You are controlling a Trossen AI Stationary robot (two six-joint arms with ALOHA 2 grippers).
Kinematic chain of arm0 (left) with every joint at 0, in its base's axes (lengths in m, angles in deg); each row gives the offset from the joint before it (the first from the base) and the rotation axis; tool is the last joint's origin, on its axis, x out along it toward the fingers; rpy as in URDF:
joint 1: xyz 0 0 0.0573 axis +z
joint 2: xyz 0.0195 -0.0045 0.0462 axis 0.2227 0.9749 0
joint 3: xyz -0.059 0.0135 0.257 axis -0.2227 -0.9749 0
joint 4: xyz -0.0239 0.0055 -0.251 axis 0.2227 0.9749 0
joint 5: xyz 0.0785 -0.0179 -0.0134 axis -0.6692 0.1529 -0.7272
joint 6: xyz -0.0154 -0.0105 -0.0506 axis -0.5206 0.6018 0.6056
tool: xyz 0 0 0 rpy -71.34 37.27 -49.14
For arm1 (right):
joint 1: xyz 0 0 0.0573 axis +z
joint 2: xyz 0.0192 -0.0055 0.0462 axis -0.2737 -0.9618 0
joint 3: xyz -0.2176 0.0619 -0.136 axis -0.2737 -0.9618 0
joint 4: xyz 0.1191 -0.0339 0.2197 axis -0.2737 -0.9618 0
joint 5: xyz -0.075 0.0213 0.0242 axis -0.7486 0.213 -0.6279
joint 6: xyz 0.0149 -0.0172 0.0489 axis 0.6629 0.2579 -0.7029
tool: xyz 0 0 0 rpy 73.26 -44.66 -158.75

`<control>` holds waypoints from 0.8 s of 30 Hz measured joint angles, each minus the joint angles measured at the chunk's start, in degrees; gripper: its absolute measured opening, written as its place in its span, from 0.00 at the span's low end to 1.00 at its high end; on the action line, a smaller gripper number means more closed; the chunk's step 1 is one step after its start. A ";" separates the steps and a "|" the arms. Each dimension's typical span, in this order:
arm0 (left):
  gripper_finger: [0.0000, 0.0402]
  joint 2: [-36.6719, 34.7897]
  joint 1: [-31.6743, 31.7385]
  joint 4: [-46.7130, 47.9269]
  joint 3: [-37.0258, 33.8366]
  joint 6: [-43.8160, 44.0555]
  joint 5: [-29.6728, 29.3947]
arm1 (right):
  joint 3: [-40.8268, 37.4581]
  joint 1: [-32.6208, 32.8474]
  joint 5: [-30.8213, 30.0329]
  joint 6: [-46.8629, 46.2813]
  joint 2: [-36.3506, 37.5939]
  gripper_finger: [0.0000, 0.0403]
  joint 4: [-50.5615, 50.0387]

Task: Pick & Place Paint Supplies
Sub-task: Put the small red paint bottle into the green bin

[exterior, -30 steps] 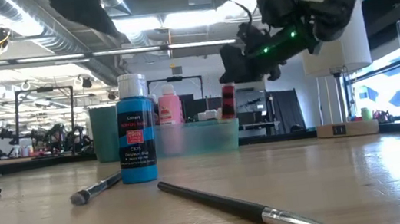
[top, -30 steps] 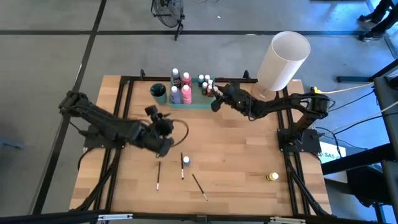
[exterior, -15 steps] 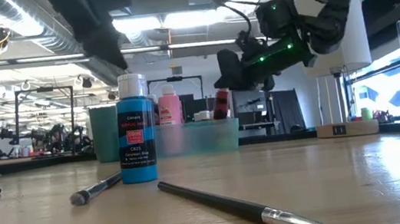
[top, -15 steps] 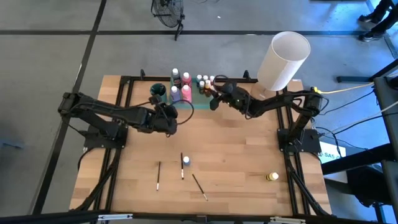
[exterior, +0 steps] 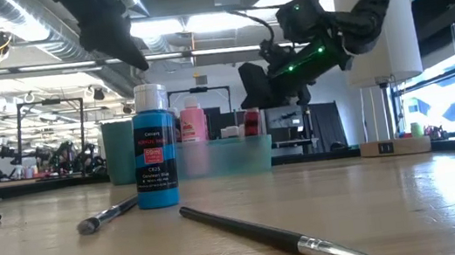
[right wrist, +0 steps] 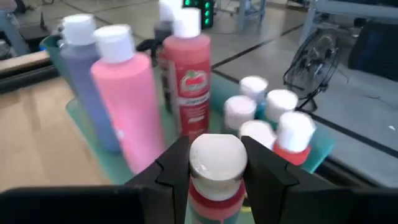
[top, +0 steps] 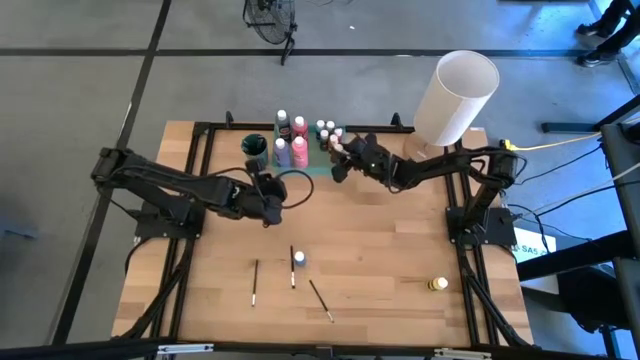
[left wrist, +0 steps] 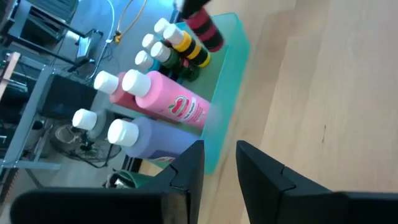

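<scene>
The right gripper clamps a red paint bottle above the green tray at the desk's far edge. The left gripper, jaws slightly apart and empty, hovers beside the tray.

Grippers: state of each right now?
Left gripper: empty, jaws part open, near the green tray.
Right gripper: shut on a small red bottle, over the tray.

High view looks straight down on the whole table and both arms. Low view sits at tabletop height, level, close to a blue bottle, facing the room. Both wrist views look close past their own fingers at the green tray, also seen from above.
</scene>
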 joint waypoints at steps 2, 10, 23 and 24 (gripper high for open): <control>0.22 -0.54 0.05 0.05 0.00 -0.05 -0.05 | 0.04 0.66 -0.15 -0.02 0.00 0.29 -0.69; 0.22 -2.58 0.93 -0.43 0.00 -0.94 -0.57 | 0.11 0.88 -2.03 0.00 0.00 0.29 -3.52; 0.22 -2.68 0.94 -5.51 0.00 -2.49 2.94 | 0.15 -1.93 0.29 -0.63 -2.27 0.29 -2.63; 0.22 -2.68 0.94 -5.57 0.01 -2.47 2.94 | 0.15 -1.97 0.32 -0.63 -2.27 0.29 -2.66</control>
